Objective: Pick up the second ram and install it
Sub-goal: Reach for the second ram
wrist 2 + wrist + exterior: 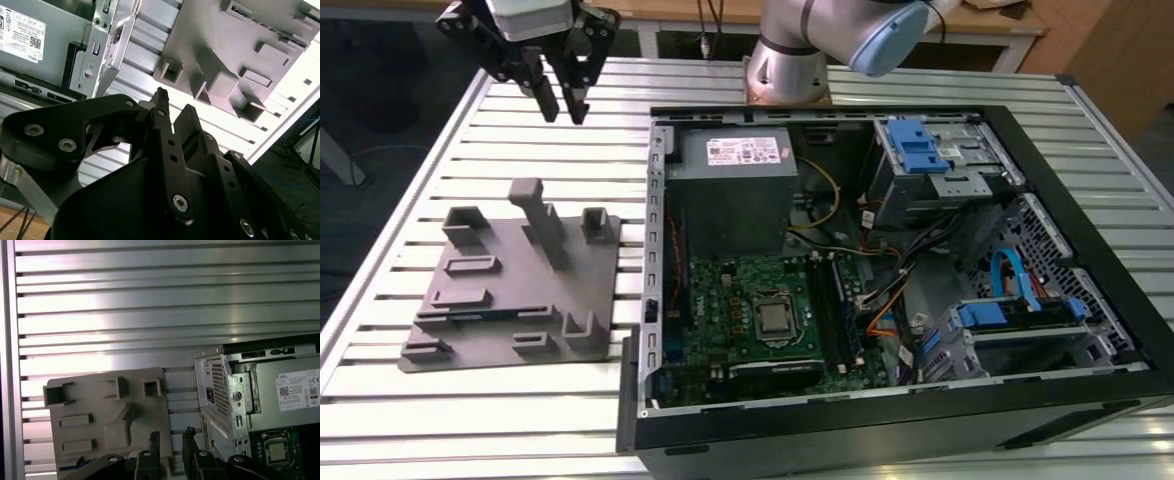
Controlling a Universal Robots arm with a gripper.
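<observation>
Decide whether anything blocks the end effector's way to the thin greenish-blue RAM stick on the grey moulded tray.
Nothing covers the thin greenish-blue RAM stick in the grey moulded tray. The black end effector hangs open above the tray; in the exterior view only the tray's tall grey post rises between them.

Item: white rectangular paper sticker (747, 152), on grey metal power-supply box (720, 215) (barcode squares, fine black print); "DELL" legible, finer wording not.

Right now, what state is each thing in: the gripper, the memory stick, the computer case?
gripper: open, empty, hanging above the table
memory stick: lying on the grey holder, not gripped
computer case: on its side, panel off, insides exposed
</observation>
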